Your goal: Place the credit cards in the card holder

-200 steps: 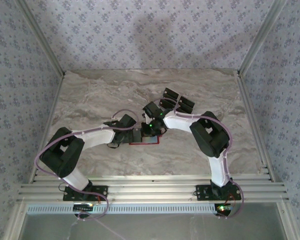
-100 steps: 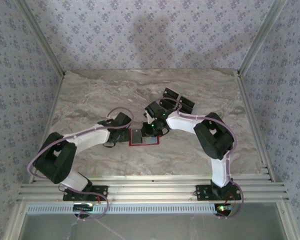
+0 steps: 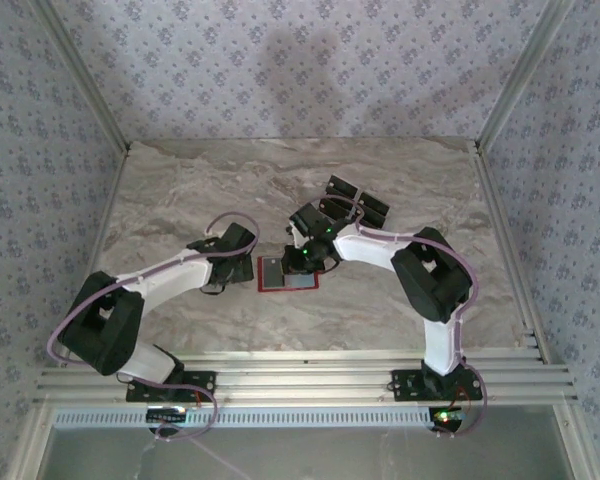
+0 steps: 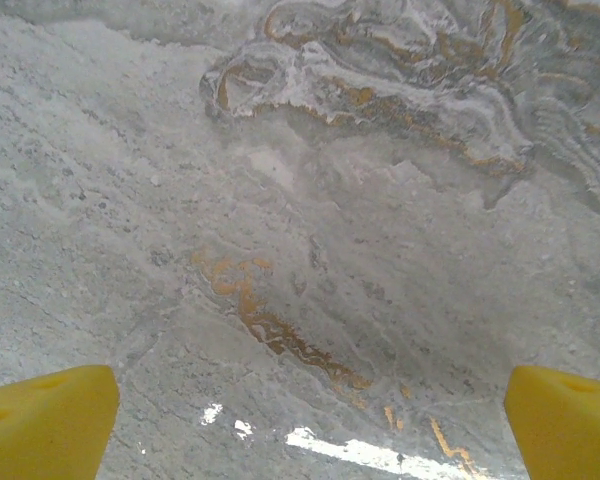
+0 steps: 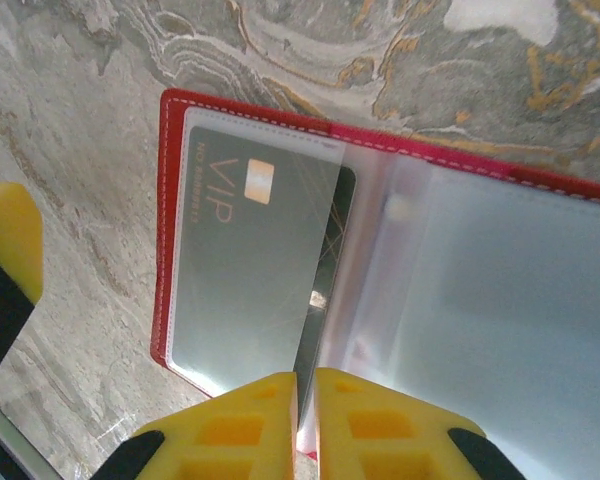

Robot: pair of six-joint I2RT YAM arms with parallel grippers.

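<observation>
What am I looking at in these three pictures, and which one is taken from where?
These are two robot arms bolted to a marble table. The wide picture looks down from above and behind them. The other two come from small cameras on each wrist, so the yellow shapes are that arm's own fingertips. An open red wallet lies on the table, with a few dark spare cards beyond it. The right gripper is closed, hovering just above the edge of a VIP card that is mostly tucked inside the wallet. The left gripper hangs wide open over bare marble, holding nothing.
</observation>
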